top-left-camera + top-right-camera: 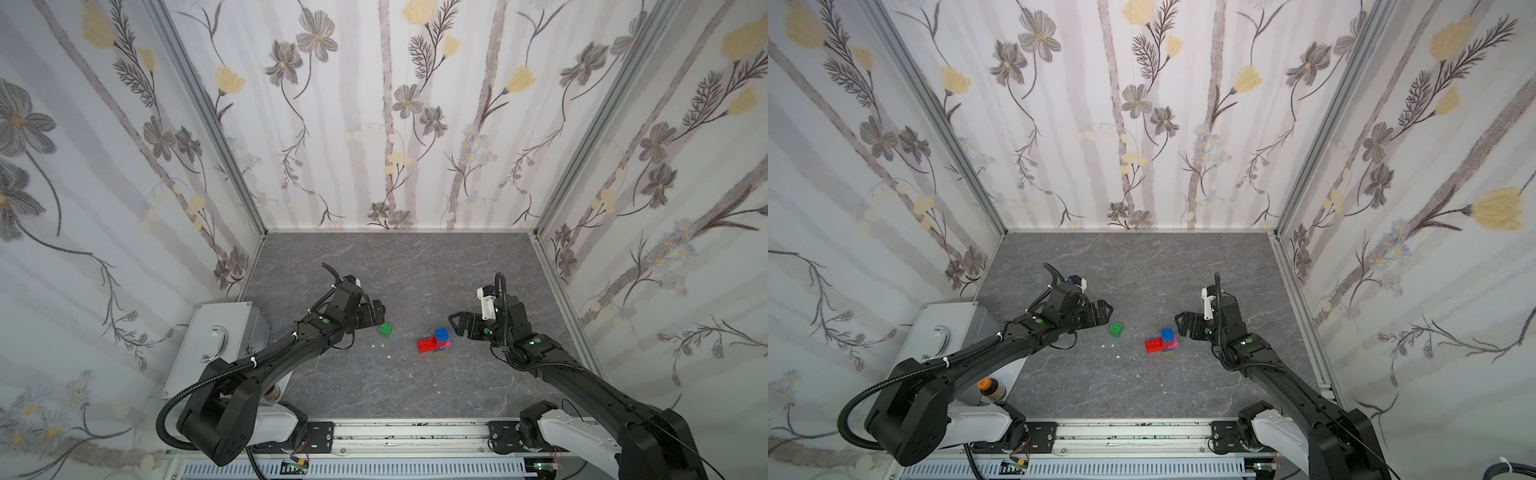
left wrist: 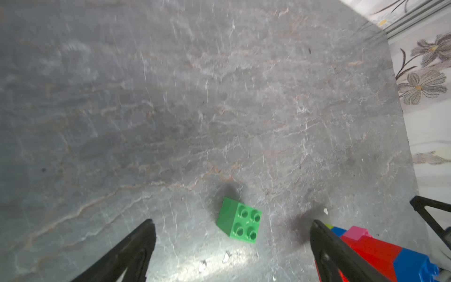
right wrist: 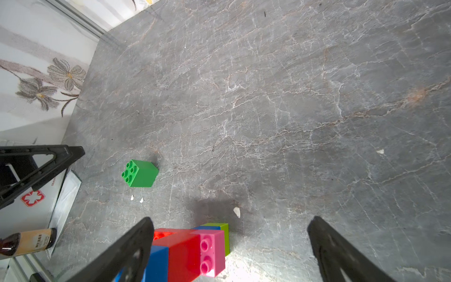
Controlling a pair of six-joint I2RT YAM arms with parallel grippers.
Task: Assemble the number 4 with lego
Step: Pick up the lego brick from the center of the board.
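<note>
A dark green lego brick [image 1: 385,329] [image 1: 1116,329] lies alone upright on the grey table, studs facing up. My left gripper [image 1: 376,312] [image 2: 232,221] hovers open just behind and left of it, holding nothing. In the left wrist view the green brick [image 2: 239,221] shows between the spread fingertips. To its right lies a joined cluster of red, blue, pink and lime lego [image 1: 434,340] [image 1: 1162,341] [image 3: 190,251]. My right gripper [image 1: 457,324] [image 3: 231,218] stands open just right of the cluster, not touching it.
A grey metal box with a handle [image 1: 224,332] sits at the table's left edge. A brown bottle [image 1: 990,388] stands beside it. Small white scraps [image 1: 380,345] lie near the green brick. Patterned walls enclose the table on three sides.
</note>
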